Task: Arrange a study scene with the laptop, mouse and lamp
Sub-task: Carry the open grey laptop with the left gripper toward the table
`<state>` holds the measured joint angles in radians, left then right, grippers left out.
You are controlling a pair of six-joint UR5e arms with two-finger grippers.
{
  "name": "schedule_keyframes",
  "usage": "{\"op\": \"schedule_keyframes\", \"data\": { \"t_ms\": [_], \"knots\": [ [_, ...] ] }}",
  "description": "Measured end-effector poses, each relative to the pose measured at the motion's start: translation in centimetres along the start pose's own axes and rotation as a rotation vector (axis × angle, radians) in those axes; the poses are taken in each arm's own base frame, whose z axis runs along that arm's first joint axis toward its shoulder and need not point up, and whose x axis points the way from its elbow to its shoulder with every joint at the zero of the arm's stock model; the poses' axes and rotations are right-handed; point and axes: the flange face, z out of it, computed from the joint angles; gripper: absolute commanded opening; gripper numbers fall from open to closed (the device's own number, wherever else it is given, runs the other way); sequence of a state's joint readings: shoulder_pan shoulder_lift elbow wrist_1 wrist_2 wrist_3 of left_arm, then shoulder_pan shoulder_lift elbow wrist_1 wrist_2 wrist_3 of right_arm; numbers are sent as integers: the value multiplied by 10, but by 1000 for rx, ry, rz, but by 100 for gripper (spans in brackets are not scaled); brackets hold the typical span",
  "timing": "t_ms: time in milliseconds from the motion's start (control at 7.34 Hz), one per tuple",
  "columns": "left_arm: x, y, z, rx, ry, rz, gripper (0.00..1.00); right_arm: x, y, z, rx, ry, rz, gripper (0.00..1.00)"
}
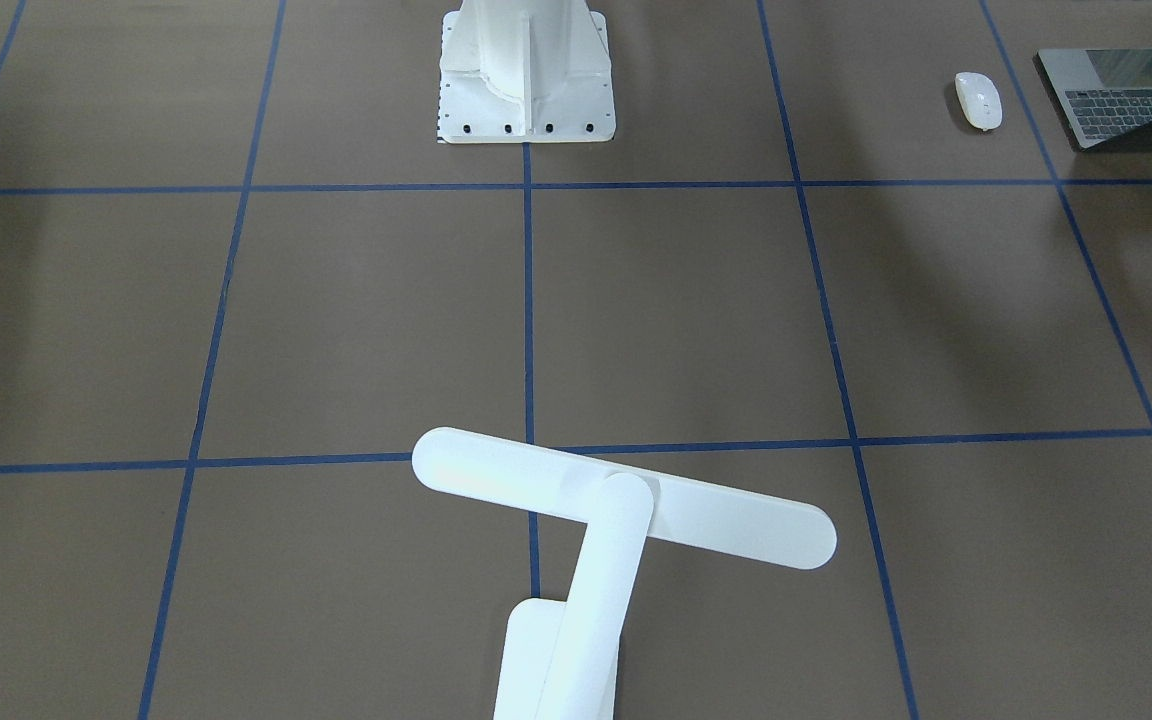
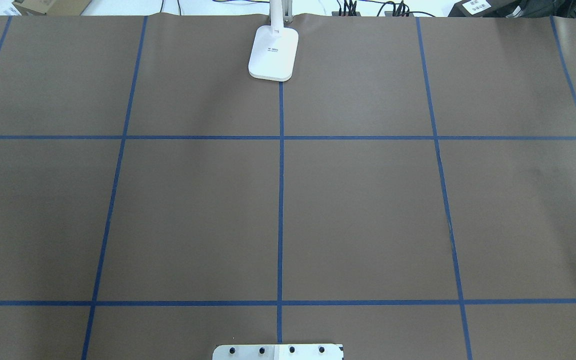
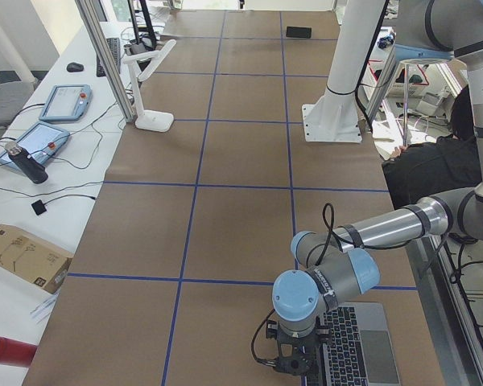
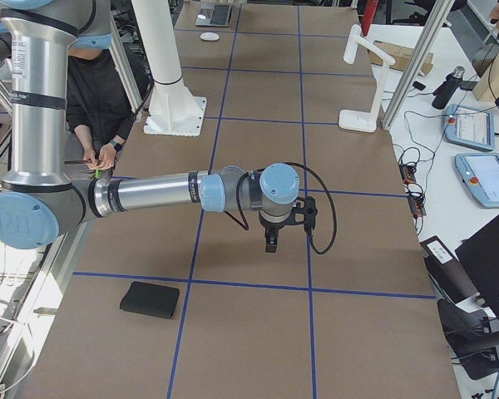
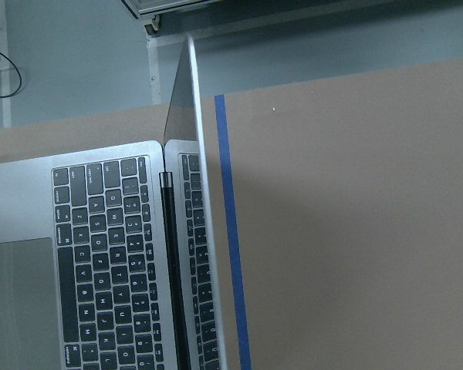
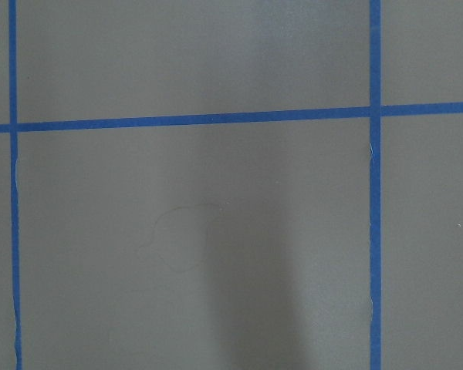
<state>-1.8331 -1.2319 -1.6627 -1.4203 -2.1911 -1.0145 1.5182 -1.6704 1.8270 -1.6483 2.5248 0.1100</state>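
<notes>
The laptop [image 1: 1126, 95] lies open at the table's corner on the robot's left; the left wrist view shows its keyboard [image 5: 100, 254] and the thin upright screen edge. The white mouse [image 1: 978, 100] sits beside it, apart. The white lamp [image 1: 616, 520] stands at the far middle edge, and its base shows in the overhead view [image 2: 273, 52]. My left gripper [image 3: 294, 366] hangs over the laptop's [image 3: 358, 350] screen side. My right gripper [image 4: 270, 241] hangs over bare table. Neither wrist view shows fingers, but both grippers are open.
A black square mat [image 4: 150, 299] lies on the robot's right side near the robot's edge. The white bolted pedestal [image 1: 526, 70] stands at the robot's middle edge. Blue tape lines [image 2: 280, 200] grid the brown table. Operator gear lies beyond the lamp's edge.
</notes>
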Motion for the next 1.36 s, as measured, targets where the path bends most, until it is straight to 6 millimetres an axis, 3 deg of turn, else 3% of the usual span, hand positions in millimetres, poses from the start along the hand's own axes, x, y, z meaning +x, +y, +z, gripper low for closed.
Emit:
{"op": "schedule_keyframes", "data": {
  "t_ms": [136,409,681,817,954,1362],
  "knots": [
    [-1,-1,3,-7,-1,-3,91,-1,0,-1,1,0,0,100],
    [-2,-1,6,-22,0,-3,37,-1,1,-1,2,0,1,100],
    [-3,-2,8,-28,-3,-4,27,-2,1,-1,2,-1,3,100],
    [-6,-2,11,-31,-7,-7,9,-2,2,-1,1,-5,5,100],
    [-14,1,14,-43,-8,-13,0,-2,3,-1,-2,-16,7,100],
    [-33,27,-4,-63,28,-20,0,-2,7,1,-7,-36,13,100]
  ]
}}
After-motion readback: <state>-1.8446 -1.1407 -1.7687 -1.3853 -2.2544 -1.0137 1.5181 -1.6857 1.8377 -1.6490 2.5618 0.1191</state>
